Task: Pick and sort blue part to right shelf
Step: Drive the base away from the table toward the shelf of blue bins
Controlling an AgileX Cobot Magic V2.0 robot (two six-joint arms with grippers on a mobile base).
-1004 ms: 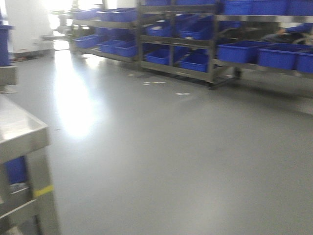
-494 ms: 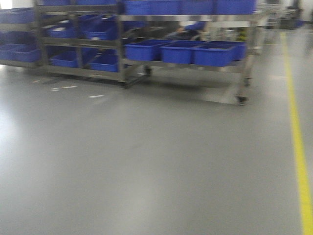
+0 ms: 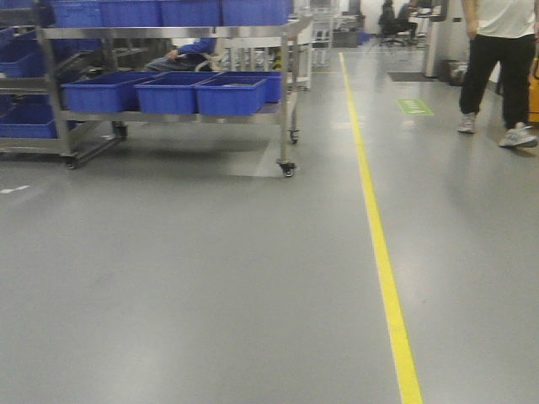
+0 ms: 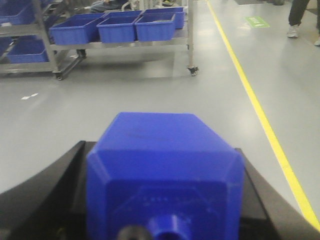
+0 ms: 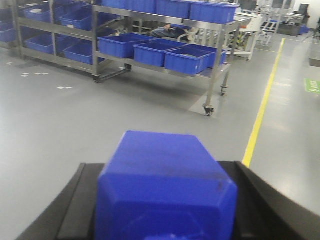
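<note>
Each wrist view is filled by a solid-blue part held between black fingers. In the left wrist view the blue part (image 4: 165,185) shows sloped shoulders and a round nub toward the camera, and my left gripper (image 4: 160,150) is shut on it. A second blue part (image 5: 167,190) sits in my right gripper (image 5: 161,167), which is shut on it. A stainless-steel shelf (image 3: 168,34) on castors with large blue bins (image 3: 177,93) stands far ahead at the left, also in the left wrist view (image 4: 190,35) and the right wrist view (image 5: 220,65). The arms do not show in the front view.
A yellow floor line (image 3: 383,252) runs away from me right of centre. A person (image 3: 497,67) stands at the far right. Someone sits behind the shelf (image 3: 181,55). More racks with bins (image 3: 25,109) extend off the left edge. Grey floor lies between me and the racks.
The front view has swung to the right: the racks slid leftward, the steel table at the left left the frame, and the yellow line and standing person came into view.
</note>
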